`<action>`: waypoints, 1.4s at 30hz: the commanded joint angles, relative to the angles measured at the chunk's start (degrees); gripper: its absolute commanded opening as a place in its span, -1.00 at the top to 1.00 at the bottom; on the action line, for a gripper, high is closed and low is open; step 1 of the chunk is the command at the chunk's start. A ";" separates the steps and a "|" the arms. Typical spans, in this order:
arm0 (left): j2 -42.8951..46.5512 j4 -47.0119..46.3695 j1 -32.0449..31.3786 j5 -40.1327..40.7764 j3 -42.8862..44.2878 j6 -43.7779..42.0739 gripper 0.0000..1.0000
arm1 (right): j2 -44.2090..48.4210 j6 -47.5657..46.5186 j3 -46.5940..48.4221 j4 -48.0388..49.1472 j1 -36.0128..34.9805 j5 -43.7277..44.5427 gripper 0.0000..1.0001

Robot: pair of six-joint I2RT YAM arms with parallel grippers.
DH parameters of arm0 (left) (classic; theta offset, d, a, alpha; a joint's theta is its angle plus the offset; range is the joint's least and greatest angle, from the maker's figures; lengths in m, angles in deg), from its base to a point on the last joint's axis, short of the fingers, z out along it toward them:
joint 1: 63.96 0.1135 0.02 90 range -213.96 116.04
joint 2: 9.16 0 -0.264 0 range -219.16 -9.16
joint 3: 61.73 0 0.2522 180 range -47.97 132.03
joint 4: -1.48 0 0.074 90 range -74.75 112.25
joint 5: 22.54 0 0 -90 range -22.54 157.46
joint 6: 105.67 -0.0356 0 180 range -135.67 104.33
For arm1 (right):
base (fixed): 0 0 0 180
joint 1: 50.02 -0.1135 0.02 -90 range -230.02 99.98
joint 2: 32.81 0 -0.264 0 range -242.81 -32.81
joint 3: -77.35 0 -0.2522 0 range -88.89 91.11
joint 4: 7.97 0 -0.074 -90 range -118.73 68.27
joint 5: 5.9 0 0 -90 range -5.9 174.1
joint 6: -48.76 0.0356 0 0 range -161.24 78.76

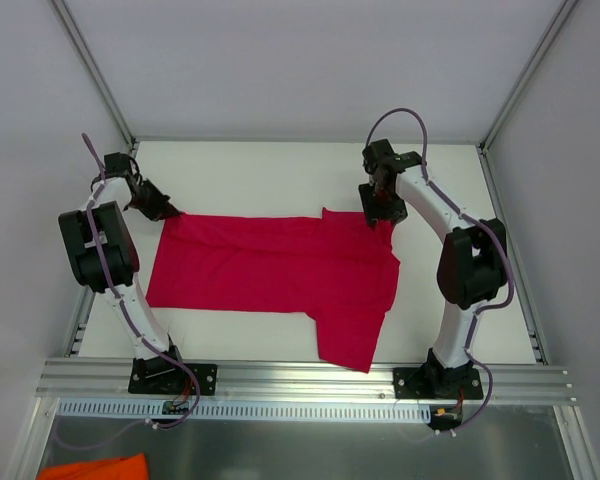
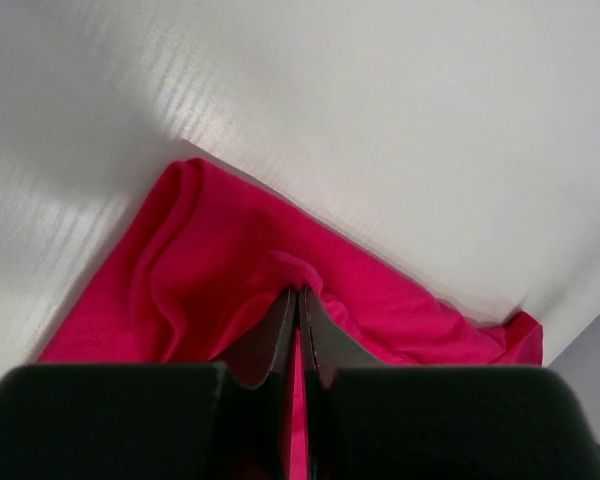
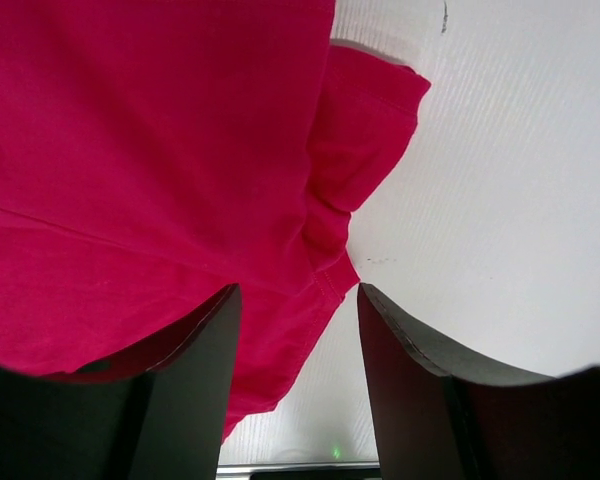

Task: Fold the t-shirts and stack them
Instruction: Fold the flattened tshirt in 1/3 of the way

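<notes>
t-shirt (image 1: 270, 265) flat on table (image 1: 280, 170), sleeve toward near edge | left gripper (image 2: 298, 295) on far-left corner, fabric between fingers | right gripper (image 3: 300, 295) over far-right corner, astride the hem

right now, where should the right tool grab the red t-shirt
Take the t-shirt at its far right corner, below the open right tool, coming down from above so it straddles the edge. The cloth lies folded and creased there, and the left tool is shut on the far left corner, so the grips would probably match.
</notes>
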 commanded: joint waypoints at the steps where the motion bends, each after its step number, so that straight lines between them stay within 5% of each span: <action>1: 5.64 1.52 -0.55 -3.73 1.57 -0.82 1.00 | -1.42 0.19 2.12 -0.80 -1.13 -1.10 -0.08; 17: 23.21 9.25 -5.21 -6.38 -17.39 -2.04 1.00 | -5.20 1.07 8.18 -3.17 -2.45 -1.72 -0.04; 27: 34.72 16.54 -5.30 3.72 -23.65 -2.31 1.00 | -6.08 1.16 9.67 -4.05 -3.07 -1.45 -0.01; 39: 33.77 20.86 -5.12 15.69 -23.39 -2.84 1.00 | -5.03 0.89 8.01 -3.97 -3.42 -1.28 0.00; 41: 33.85 20.68 -5.12 16.30 -23.39 -2.57 0.83 | -4.68 0.80 7.66 -3.79 -3.42 -1.01 -0.01; 42: 33.94 20.68 -5.12 17.35 -23.22 -2.40 0.41 | -4.85 0.89 7.48 -3.53 -3.42 -1.01 -0.02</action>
